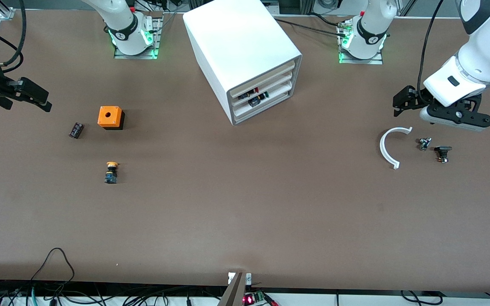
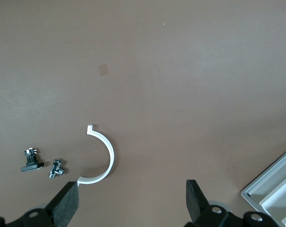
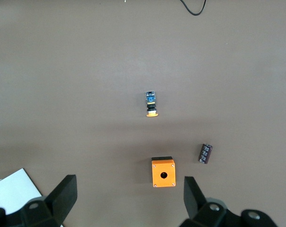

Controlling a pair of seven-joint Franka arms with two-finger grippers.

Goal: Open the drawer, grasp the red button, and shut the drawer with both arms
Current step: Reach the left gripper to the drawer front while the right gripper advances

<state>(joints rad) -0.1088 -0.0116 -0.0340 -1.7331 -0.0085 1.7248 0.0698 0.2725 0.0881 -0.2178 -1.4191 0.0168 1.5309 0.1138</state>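
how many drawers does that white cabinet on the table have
3. The cabinet holds them stacked: the top drawer, the middle drawer under it with small parts showing inside, and the bottom drawer. All three look closed.

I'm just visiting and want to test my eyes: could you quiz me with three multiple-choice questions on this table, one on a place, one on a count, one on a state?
1. Where is the orange box?
A. toward the right arm's end
B. on the cabinet
C. in a drawer

2. How many drawers has the cabinet?
A. two
B. three
C. five

3. How is the left end effector?
A. shut on the white arc
B. open, holding nothing
C. inside a drawer

Answers: 1 A, it lies on the table at that end; 2 B, three fronts are stacked; 3 B, its fingers stand apart above the table.
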